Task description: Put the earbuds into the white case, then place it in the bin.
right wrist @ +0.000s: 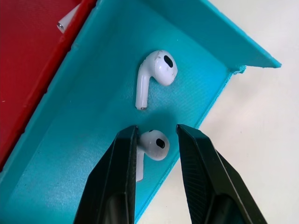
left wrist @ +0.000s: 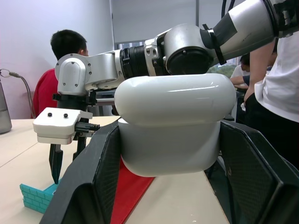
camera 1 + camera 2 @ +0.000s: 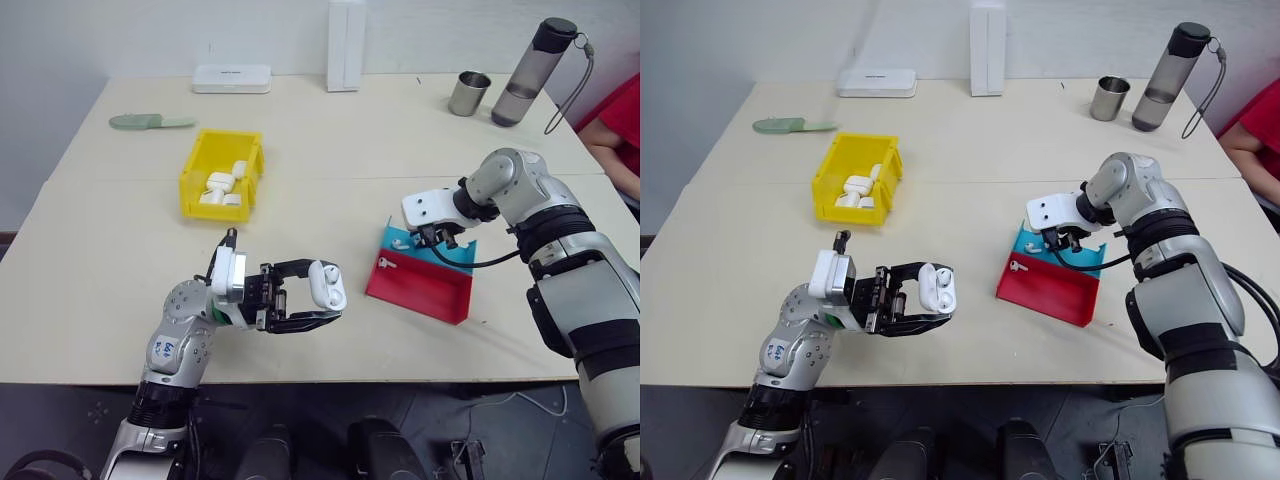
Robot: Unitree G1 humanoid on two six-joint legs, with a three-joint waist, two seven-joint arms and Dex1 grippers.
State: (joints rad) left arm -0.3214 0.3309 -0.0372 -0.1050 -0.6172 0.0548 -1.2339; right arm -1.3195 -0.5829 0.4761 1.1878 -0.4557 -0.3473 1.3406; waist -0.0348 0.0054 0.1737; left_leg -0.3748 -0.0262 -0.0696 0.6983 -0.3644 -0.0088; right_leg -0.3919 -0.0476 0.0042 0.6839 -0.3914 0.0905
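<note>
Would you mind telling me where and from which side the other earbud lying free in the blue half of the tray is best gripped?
Judging by its pose, take the free earbud from above, fingers across its rounded head, which is bulkier than the thin stem lying flat on the blue tray floor. The right gripper already straddles the nearer earbud this way.

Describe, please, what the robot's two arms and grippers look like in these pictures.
Both arms are silver-grey metal with black joint bands. The left gripper and the right gripper each have two black fingers behind a white block-shaped wrist housing. A black cable loops under the right wrist. The left arm bears a small blue-and-green mark.
</note>
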